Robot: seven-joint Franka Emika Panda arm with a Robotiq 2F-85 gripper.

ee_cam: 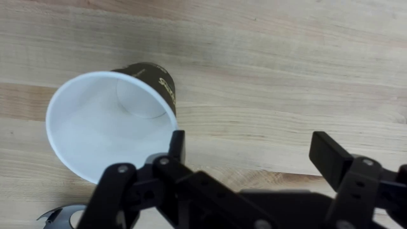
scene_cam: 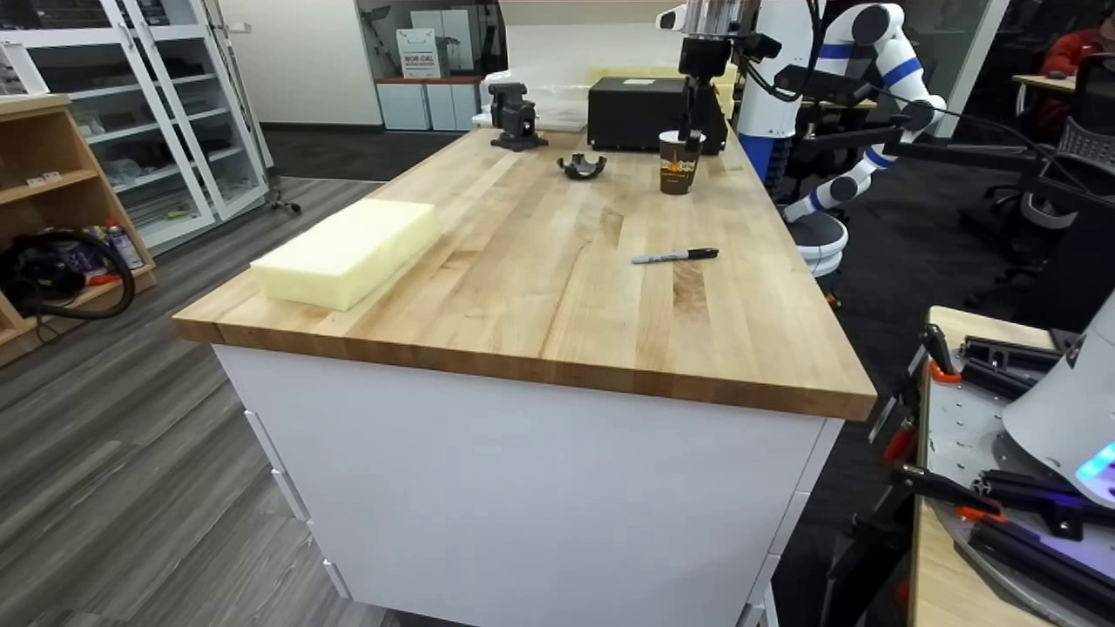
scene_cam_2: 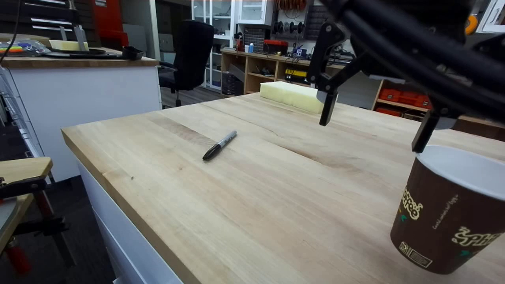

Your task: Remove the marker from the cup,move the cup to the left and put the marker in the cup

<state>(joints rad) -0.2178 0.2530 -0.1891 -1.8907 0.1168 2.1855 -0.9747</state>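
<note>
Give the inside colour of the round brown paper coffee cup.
White; the cup shows its inside best in the wrist view.

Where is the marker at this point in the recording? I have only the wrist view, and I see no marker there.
Observer: The marker lies on the table in both exterior views, apart from the cup.
Operator: What else is on that table, outside my picture?
Observer: A pale yellow foam block, near an edge.
Operator: And beyond the cup?
Observer: In an exterior view, a black box stands behind it, as that camera looks.
</note>
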